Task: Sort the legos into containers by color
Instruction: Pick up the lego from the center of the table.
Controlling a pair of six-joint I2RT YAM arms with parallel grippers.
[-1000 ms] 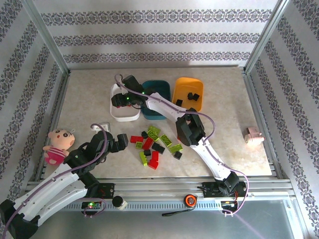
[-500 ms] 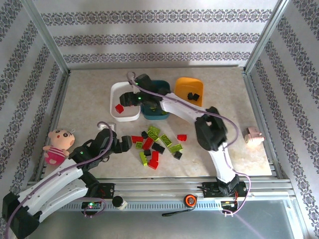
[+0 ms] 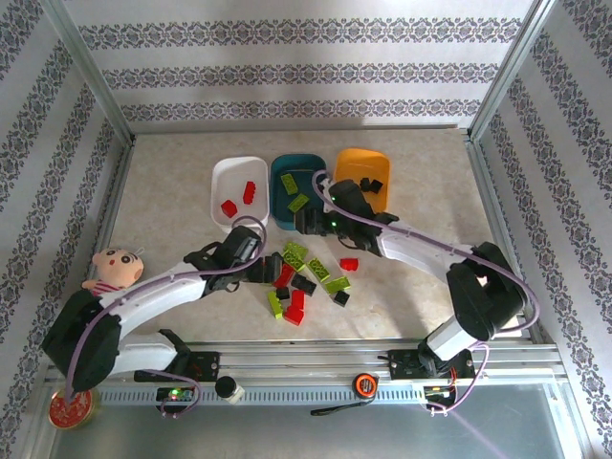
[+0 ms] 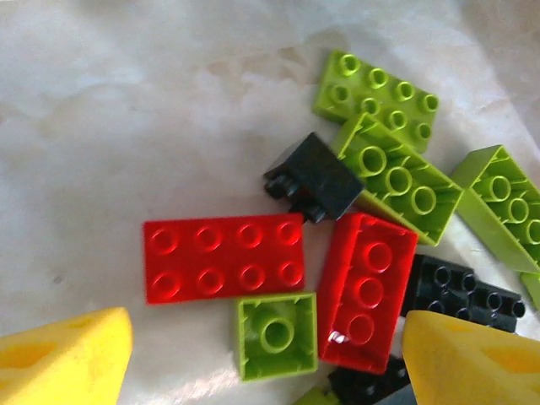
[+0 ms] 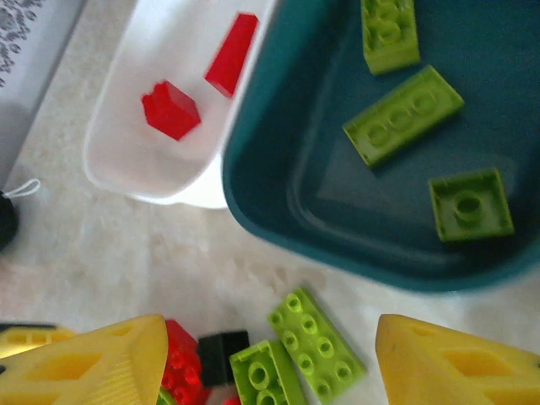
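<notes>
item 1. left gripper: fingers apart, clamped on nothing, low over the loose legos. midway between the fingers is a small lime brick. a red brick touches it, nearer one finger. just beyond the tips is a flat red brick, then a black brick. judged: the spread is set to straddle one brick, though two sit in the gap, so a double pick is a risk.

item 2. right gripper: fingers apart and empty. between the tips are lime bricks. ahead of the tips is the teal tub with three lime bricks, and beside it the white tub with two red. judged: it is coming away from the white tub for its next brick.

item 3. orange tub: black bricks inside, well apart from both sets of fingers.

item 4. sorting is partly done, with most bricks unsorted.
</notes>
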